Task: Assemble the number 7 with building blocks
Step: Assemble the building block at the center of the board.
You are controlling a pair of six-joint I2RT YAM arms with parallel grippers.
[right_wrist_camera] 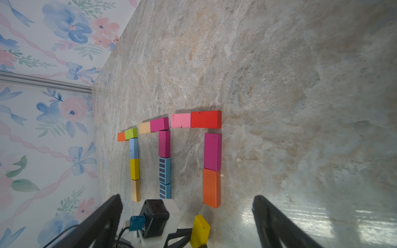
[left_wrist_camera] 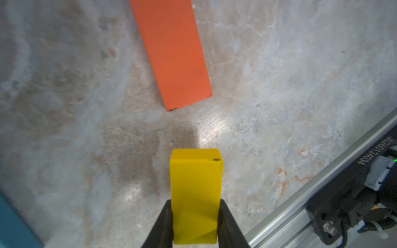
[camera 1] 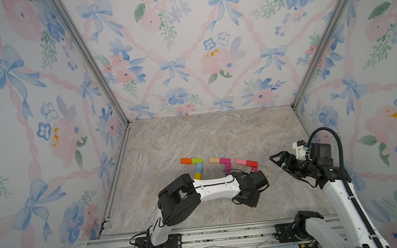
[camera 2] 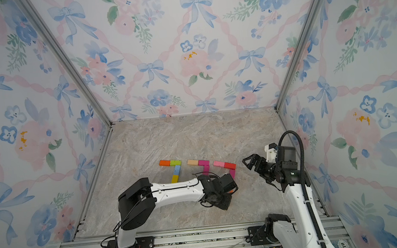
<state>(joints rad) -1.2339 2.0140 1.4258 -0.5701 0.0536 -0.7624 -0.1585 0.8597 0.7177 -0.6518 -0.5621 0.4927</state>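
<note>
1. Now your left gripper [left_wrist_camera: 194, 223] clamps the yellow block [left_wrist_camera: 195, 189] near the desk's [camera 1: 193, 135] front edge, just short of the orange block [left_wrist_camera: 174, 53].
2. Probably the last stem piece: lay it flush, end to end; your right gripper [camera 1: 278, 159] stands wide, empty.

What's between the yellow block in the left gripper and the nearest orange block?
Nothing: only bare marble tabletop separates the yellow block from the orange block, seen in the left wrist view.

Left arm [camera 1: 215, 188] covers stem ends; orange block [left_wrist_camera: 171, 53] cut by edge.
</note>
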